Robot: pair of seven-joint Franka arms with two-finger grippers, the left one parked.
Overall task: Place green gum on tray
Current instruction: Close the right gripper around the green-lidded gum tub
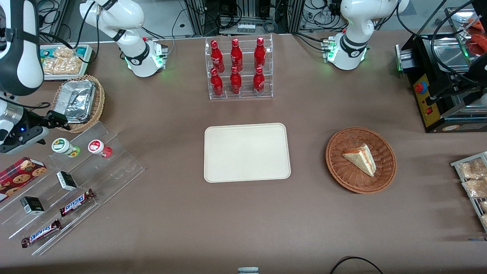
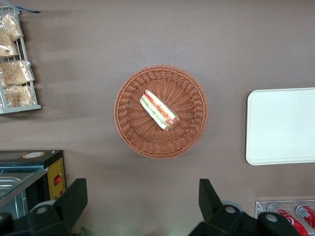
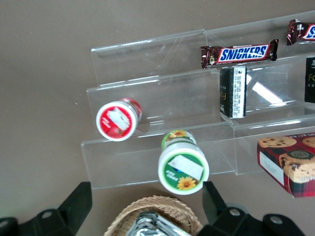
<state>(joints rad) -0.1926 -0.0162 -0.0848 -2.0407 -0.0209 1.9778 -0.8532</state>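
At the working arm's end of the tabletop, seen from the front, the green gum (image 1: 64,147) is standing on the top step of a clear stepped display rack (image 1: 72,182), just beside the red gum (image 1: 99,148), and neither bottle is touching the other. The gripper (image 1: 57,120) is hovering above that end of the rack, close to the green gum and not touching it, next to a wicker basket holding foil packets (image 1: 78,102); from this view I cannot tell how its fingers are set. Two Snickers bars (image 1: 76,202) are lying on the rack's lower steps, nearer the front camera. The tray (image 1: 246,152) is sitting bare at the middle of the tabletop, well apart from the green gum, with a clear rack of red bottles (image 1: 239,68) farther from the camera. From the left wrist, a round wicker basket (image 2: 161,111) holding a sandwich (image 2: 158,109) is lying toward the parked arm's end, with an edge of the tray (image 2: 280,126) showing near it. From the right wrist, the gripper (image 3: 145,204) is showing its two black fingers (image 3: 76,199) spread wide and released, holding nothing, with the green gum (image 3: 182,164) lying between them, its white lid facing the camera, and the red gum (image 3: 117,119) close beside it on the rack (image 3: 147,73).
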